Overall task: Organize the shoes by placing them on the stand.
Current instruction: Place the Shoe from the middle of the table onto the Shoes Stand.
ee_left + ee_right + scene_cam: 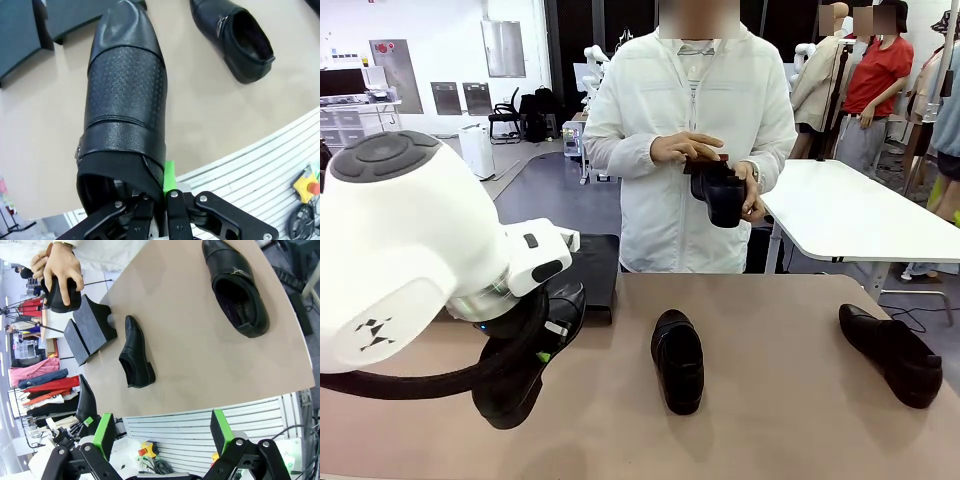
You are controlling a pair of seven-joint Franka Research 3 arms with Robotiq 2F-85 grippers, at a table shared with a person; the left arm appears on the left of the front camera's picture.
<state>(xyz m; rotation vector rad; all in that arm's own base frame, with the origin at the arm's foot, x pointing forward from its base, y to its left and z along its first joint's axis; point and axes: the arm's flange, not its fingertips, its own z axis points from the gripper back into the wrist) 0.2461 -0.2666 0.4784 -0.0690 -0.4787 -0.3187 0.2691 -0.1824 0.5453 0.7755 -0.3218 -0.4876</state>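
**One loafer gripped, none yet on the stand**

No shoe sits on the dark, wedge-shaped stand [90, 327] at the far left of the table [780, 430]. I judge the task to be near its start, with all four loafers left to place.

One loafer [678, 360] lies in the middle of the table and another [890, 352] lies at the right. The person at the far side holds a third loafer [720, 192] in both hands [688, 148], above the table's far edge. The fourth loafer [125, 100] is at the near left, its toe aimed at the stand just beyond it.

The left gripper [156, 202] has that fourth loafer. Its fingers are pinched narrow on the rim of the shoe's opening at the side, with a green pad [169, 175] pressed against the outside. Whether the sole clears the table I cannot tell.

The right gripper [162, 415] hangs at the near side of the table. Its fingers [103, 435] are spread wide, holding and touching nothing.
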